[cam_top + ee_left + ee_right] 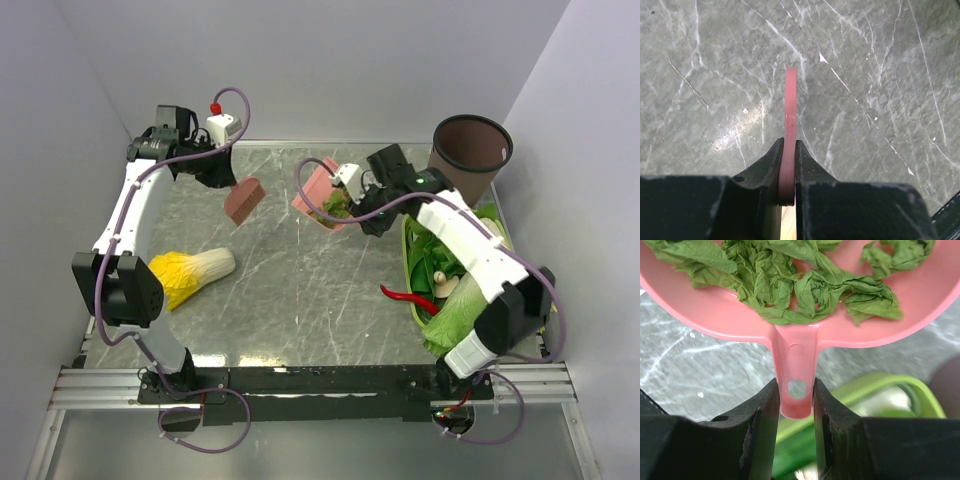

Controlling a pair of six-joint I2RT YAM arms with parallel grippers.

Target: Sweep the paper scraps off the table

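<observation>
**Fig.** Top, L-wrist & R-wrist views. The right end effector [796, 390] is clamping the short flat handle [796, 352] of a shallow pink plastic dustpan [730, 315]. Its jaws are pressing on both sides of the handle beside the hanging hole.

The paper scraps [810, 287], crumpled dark-green leaf-like bits, are lying in a loose heap inside the pan. None is showing on the bare parts of the grey-green marble-look tabletop [300, 290]. In the top view the pan appears to be hanging tilted over the far-middle of the tabletop, near a dark-brown round bin [472, 148] and a lime-green basket [407, 248] of leafy veg.

The left end effector [789, 150] is clenching a pinkish-red flat sweeper [790, 110], seen edge-on from the wrist cam. The sweeper appears to be raised off the surface, well apart from the pan.

**Handling (judgement).** The scraps are prob. very light, soft & springy, so pinching them one by one is not worth trying. They are better carried in the pan. The pan looks stiff & smooth, so the heap will likely be sliding out freely once it is tipped. A quick jolt or a draught could also be spilling bits early.

The handle is the apt hold. It is narrow, though, so it could be twisting between the jaws under a fast swing. The sweep itself looks approx. done, w/ emptying prob. the step in hand.
</observation>
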